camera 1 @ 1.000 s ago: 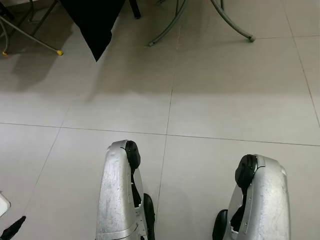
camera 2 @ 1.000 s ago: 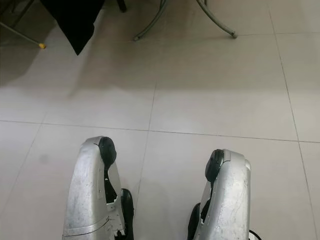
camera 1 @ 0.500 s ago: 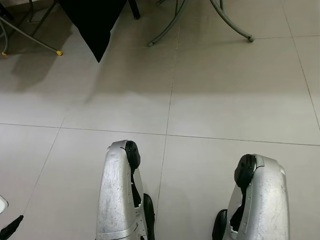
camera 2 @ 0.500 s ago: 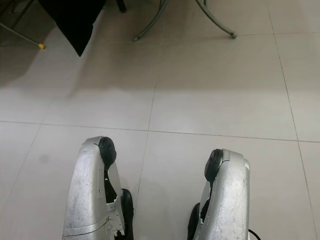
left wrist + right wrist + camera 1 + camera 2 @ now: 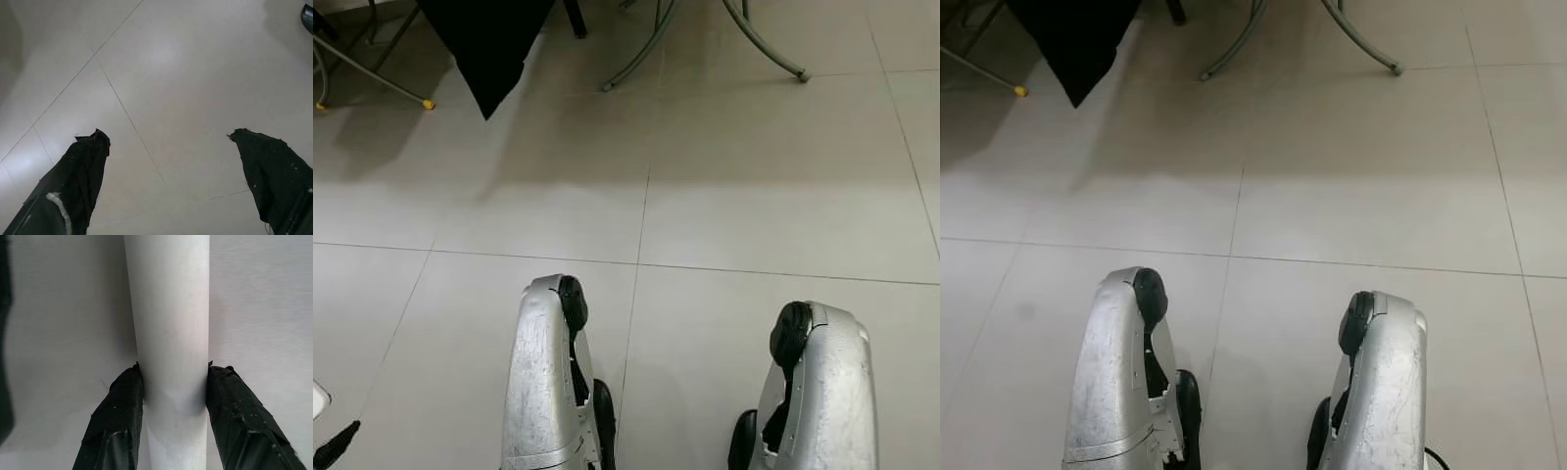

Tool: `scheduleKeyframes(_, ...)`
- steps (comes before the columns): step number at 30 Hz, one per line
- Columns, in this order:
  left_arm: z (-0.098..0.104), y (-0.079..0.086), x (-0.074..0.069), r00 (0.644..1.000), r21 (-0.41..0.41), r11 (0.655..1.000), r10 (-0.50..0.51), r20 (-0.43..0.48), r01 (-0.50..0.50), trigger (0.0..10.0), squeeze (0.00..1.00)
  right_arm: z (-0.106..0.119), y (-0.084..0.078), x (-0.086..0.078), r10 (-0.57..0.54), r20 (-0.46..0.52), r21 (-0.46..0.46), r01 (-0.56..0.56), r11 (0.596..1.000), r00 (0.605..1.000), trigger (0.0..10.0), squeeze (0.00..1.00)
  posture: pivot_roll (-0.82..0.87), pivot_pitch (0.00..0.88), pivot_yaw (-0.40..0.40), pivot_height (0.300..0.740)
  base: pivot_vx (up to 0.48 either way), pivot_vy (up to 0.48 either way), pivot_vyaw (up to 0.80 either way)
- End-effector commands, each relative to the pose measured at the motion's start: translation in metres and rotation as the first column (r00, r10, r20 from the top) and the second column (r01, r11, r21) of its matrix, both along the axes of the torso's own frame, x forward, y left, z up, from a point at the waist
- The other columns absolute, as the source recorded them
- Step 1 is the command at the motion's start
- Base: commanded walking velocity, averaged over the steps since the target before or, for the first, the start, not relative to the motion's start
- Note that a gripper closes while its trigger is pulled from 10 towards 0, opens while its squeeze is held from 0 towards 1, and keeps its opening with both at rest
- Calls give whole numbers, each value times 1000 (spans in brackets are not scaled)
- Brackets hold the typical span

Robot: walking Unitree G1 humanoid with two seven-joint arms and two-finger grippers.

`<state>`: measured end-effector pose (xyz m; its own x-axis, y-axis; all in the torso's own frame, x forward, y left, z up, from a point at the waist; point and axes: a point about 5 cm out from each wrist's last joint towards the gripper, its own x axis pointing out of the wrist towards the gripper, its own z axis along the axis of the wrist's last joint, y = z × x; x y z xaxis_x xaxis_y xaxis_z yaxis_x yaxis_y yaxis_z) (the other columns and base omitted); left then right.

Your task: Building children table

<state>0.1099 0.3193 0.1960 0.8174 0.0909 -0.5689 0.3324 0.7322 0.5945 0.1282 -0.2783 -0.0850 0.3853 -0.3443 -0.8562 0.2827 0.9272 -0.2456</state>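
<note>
Table leg (image 5: pixel 168 323), a smooth white cylinder, sits clamped between the two black fingers (image 5: pixel 122 406) of the right gripper (image 5: pixel 171 387), pads pressed on both sides; it runs away from the wrist over pale floor. Right arm (image 5: pixel 822 392) hangs low at near right; left arm (image 5: pixel 548 382) at near left, and the left gripper (image 5: pixel 168 142) is spread wide w/ nothing between its fingers, just bare tile (image 5: pixel 186 73) below. Change vs. a sec ago: very little; arms sit about as before, the view has drifted a touch, and the black cloth (image 5: pixel 489 44) at far left shifted slightly in frame, the cloth itself swaying. Far centre: grey metal chair legs (image 5: pixel 769 44); far left a yellow-tipped leg (image 5: pixel 428 103). Judgement: leg already in hand, robot likely carrying it toward the tabletop; attachment not yet started, no tabletop seen.
</note>
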Motion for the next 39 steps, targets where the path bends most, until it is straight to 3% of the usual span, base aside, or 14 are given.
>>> scheduleKeyframes(1, -8, 3, -4, 999, -22, 999, 30, -33, -31, 10000, 0, -4, 37, 22, 16, 39, 58, -18, 998, 999, 0, 0, 532, 374, 251, 300, 0, 0, 0)
scheduleKeyframes(4, -12, -1, -2, 999, -45, 999, 27, -21, -28, 10000, 0, 10, 20, 42, -78, 83, -79, 85, 993, 994, 0, 0, 498, 370, 239, 300, 0, 0, 0)
scheduleKeyframes(7, -16, -4, 0, 1000, -57, 998, 23, -17, -24, 10000, 0, 17, 16, 53, -85, 121, -111, 98, 989, 989, 0, 0, 480, 365, 230, 300, 0, 0, 0)
scheduleKeyframes(8, -21, -7, 3, 1000, -75, 997, 22, -4, -23, 10000, 0, 27, 15, 70, -70, 185, -117, 92, 989, 980, 0, 0, 459, 355, 216, 300, 0, 0, 0)
scheduleKeyframes(10, -25, -10, 6, 1000, -91, 996, 25, 10, -24, 10000, 0, 36, 16, 85, -35, 232, -126, 66, 990, 972, 0, 0, 440, 347, 202, 300, 0, 0, 0)
scheduleKeyframes(15, -30, -13, 11, 999, -107, 994, 29, 25, -26, 10000, 0, 48, 16, 102, 20, 282, -142, 21, 990, 959, 0, 0, 410, 335, 179, 300, 0, 0, 0)
scheduleKeyframes(18, -41, -20, 16, 998, -144, 989, 41, 50, -34, 10000, 0, 77, 8, 130, 71, 385, -185, 1, 983, 920, 0, 0, 348, 309, 138, 300, 0, 0, 0)
scheduleKeyframes(20, -41, -20, 16, 998, -144, 989, 41, 50, -34, 10000, 0, 77, 8, 130, 71, 385, -185, 1, 983, 920, 0, 0, 348, 309, 138, 300, 0, 0, 0)
scheduleKeyframes(27, -61, -38, 30, 993, -220, 975, 65, 102, -42, 10000, 0, 127, -10, 159, 162, 451, -375, 21, 927, 878, 0, 0, 258, 254, 71, 320, 0, 0, 0)
scheduleKeyframes(29, -67, -43, 34, 991, -237, 970, 74, 116, -45, 10000, 0, 143, -8, 169, 211, 472, -415, 5, 910, 856, 0, 0, 234, 234, 53, 330, 0, 0, 0)
scheduleKeyframes(36, -78, -54, 47, 984, -273, 961, 90, 153, -46, 10000, 0, 169, 7, 185, 277, 504, -403, -61, 913, 818, 0, 0, 162, 178, 8, 350, 0, 0, 0)
scheduleKeyframes(39, -88, -68, 63, 976, -319, 947, 100, 192, -34, 10000, 0, 197, 25, 198, 362, 535, -414, -136, 900, 763, 0, 0, 113, 129, -16, 365, 0, 0, 0)
